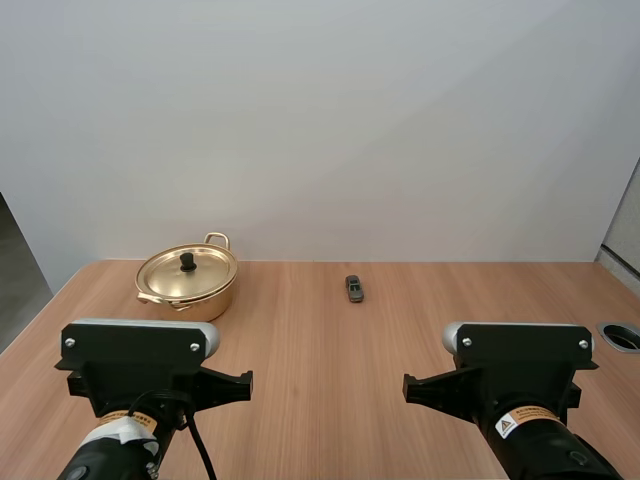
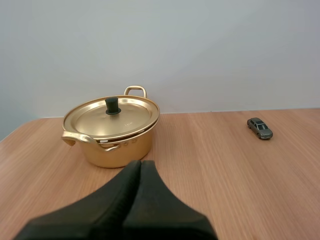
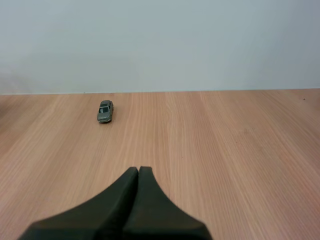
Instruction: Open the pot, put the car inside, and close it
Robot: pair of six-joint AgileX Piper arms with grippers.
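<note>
Wooden table (image 1: 320, 340), left tool (image 2: 140, 163) closed on nothing, right tool (image 3: 138, 169) likewise

The pot (image 1: 190, 292), lid (image 1: 165, 272) on it, stands far left on the table (image 1: 330, 360); car (image 1: 354, 288) lies to its right, well apart.

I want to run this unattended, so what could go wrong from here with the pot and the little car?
1. The black knob on the lid is small. The left gripper, shut, could slip off it or shove the pot if it comes in off-centre.
2. The car is tiny and lies low on the table. The right gripper, also shut, may nudge it so that it rolls away.
</note>
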